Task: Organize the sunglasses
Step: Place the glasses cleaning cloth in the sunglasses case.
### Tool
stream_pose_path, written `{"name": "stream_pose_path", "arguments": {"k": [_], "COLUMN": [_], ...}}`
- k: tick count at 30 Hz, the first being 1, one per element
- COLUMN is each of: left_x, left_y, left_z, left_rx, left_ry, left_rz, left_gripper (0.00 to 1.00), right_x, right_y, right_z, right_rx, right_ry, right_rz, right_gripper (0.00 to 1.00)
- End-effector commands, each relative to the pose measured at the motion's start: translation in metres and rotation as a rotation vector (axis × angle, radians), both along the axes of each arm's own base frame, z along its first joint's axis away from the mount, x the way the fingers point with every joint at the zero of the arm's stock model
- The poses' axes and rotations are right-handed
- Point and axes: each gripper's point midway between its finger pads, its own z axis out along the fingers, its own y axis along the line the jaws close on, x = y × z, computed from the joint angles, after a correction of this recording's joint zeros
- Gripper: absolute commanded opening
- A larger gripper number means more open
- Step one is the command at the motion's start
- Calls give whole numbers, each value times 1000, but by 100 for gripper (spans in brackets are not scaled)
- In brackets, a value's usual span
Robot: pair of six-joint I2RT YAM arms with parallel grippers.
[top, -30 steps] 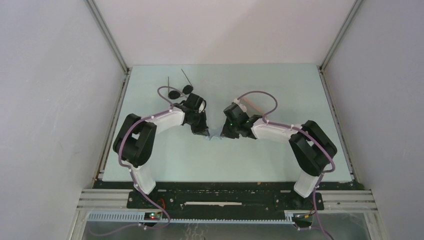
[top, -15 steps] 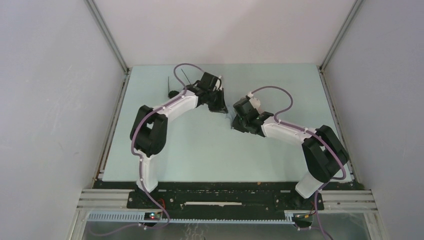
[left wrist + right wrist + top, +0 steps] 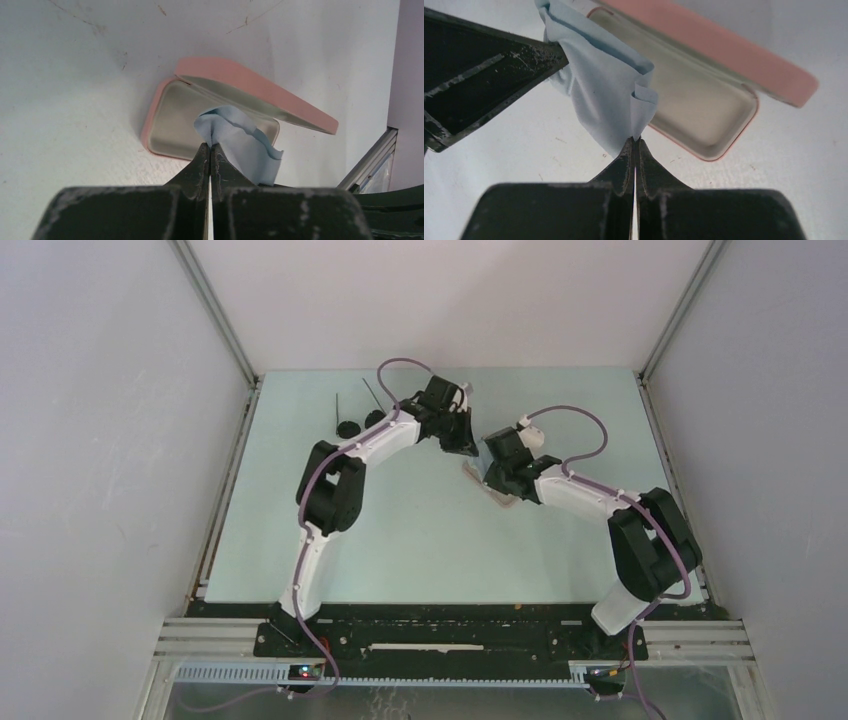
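Tabletop (image 3: 420, 550): it is carrying the pink case and the sunglasses, and both of my arms are reaching out over it toward the case.
Pink case (image 3: 172, 117): it is lying open on the tabletop, its pale tray facing up and its lid (image 3: 260, 92) standing tilted over the tray's far long side. In the top view it is showing only partly beneath my right wrist.
Left end effector (image 3: 210, 146): I am hanging it just above the case's near rim, its fingers pressed together and pinching one bunched edge of the blue cloth.
Right end effector (image 3: 634, 140): I am holding it beside the case, closed tight on the opposite folded corner of the same cloth, with my left fingers (image 3: 489, 75) showing just next to the case.
Blue cloth (image 3: 599, 90): it is hanging stretched between my two end effectors, drooping over the open case's tray and rim.
Sunglasses (image 3: 349, 428): they are lying on the tabletop well apart from the case, off to its left, thin arms pointing toward the far edge, with nothing touching them.
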Motion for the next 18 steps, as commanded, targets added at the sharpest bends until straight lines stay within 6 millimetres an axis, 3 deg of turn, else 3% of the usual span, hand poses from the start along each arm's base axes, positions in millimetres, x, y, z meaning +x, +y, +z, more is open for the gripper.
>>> {"name": "stream_pose_path", "arguments": {"k": [1,9,18], "left_x": [7,16,10], "left_y": [-14,-22,-18], "left_z": [9,-12,-31], "left_rx": [-30,-24,10], "left_ry": [-32,-3,31], "left_rz": [-43,-50,-68], "left_gripper": [0,0,0], "right_x": [7,11,8], "right_y": [-18,-27,-35], "right_z": [-7,-29,-44], "right_rx": [-47,-74,-95], "right_ry": [1,42,83], "right_rz": [-30,-49,-60], "right_gripper": [0,0,0]}}
